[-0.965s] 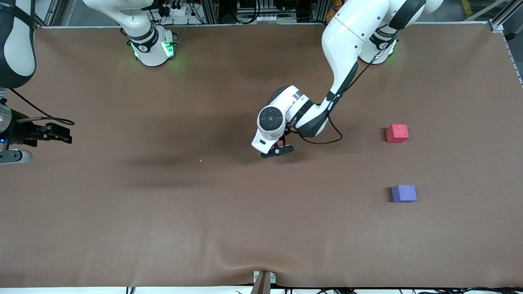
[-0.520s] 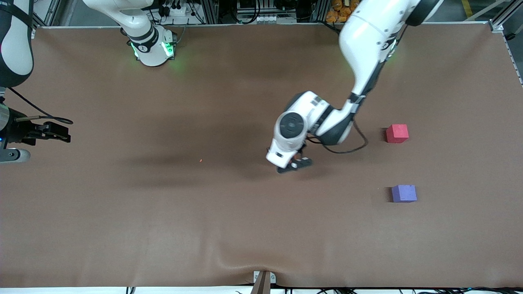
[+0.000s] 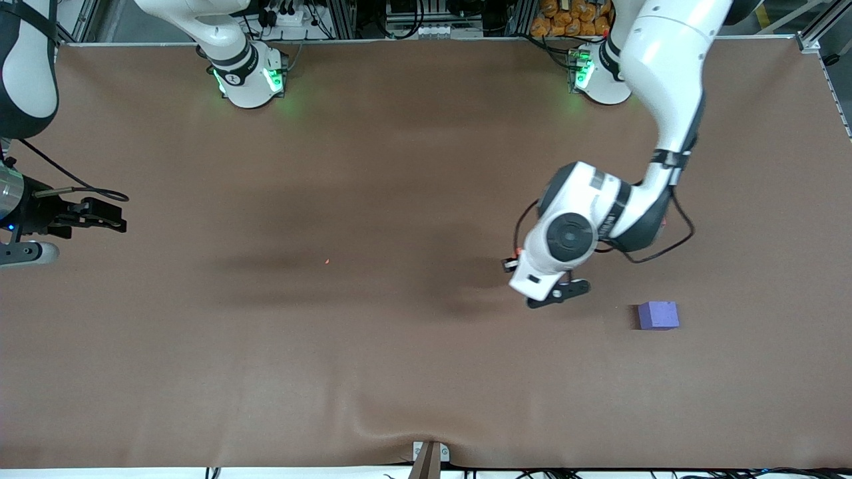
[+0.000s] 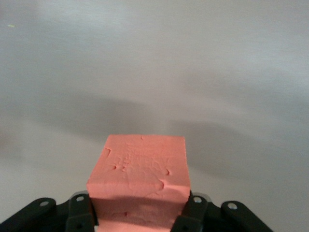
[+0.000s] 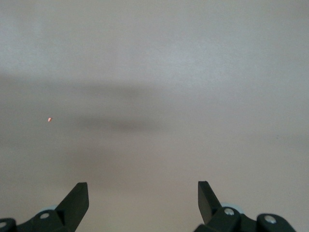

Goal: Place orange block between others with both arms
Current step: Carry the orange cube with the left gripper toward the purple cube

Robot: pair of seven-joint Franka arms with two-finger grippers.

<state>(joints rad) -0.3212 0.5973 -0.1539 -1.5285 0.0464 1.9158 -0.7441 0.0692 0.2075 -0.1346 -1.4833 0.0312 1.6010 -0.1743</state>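
The tabletop (image 3: 373,372) carries the purple cube (image 3: 658,315). Over it, just toward the right arm's end from that cube, the left claw (image 4: 137,217) is clamped on the orange block (image 4: 140,174), squarely between its fingers; a cube, no long axis. The right claw (image 5: 142,203) waits, fingers apart.

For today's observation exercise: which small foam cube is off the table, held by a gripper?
The small matte orange foam cube, clamped in the left gripper; the purple-blue cube sits on the table.

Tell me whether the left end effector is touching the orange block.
Touching. The left wrist view shows the left end effector shut on the orange block, its fingers pressed against both sides.
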